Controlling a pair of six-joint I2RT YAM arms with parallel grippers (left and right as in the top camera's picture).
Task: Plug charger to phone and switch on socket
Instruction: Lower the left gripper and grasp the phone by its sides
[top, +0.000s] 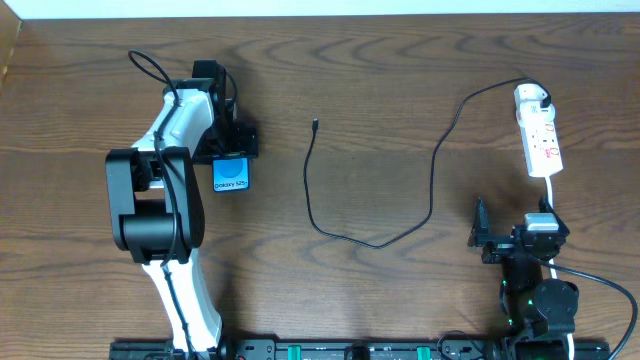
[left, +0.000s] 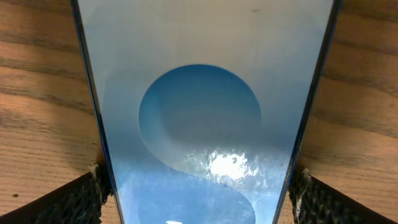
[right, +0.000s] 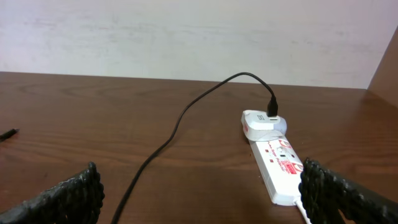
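Camera positions, 3 views.

View 1, overhead: fixed above the table (top: 380, 90), facing straight down, far enough to take in both arms, with their bases at the lower edge.

View 2, left wrist: pressed very near the phone (left: 199, 124), looking down along its screen, which fills most of the picture; its own fingertips (left: 68, 202) sit at the 2 lower corners. Overhead shares this phone (top: 231, 174).

View 3, right wrist: low, near table level, facing across the wood toward the wall. Shares the socket (right: 280, 163) and charger (right: 180, 121) with overhead (top: 541, 140) (top: 432, 190).
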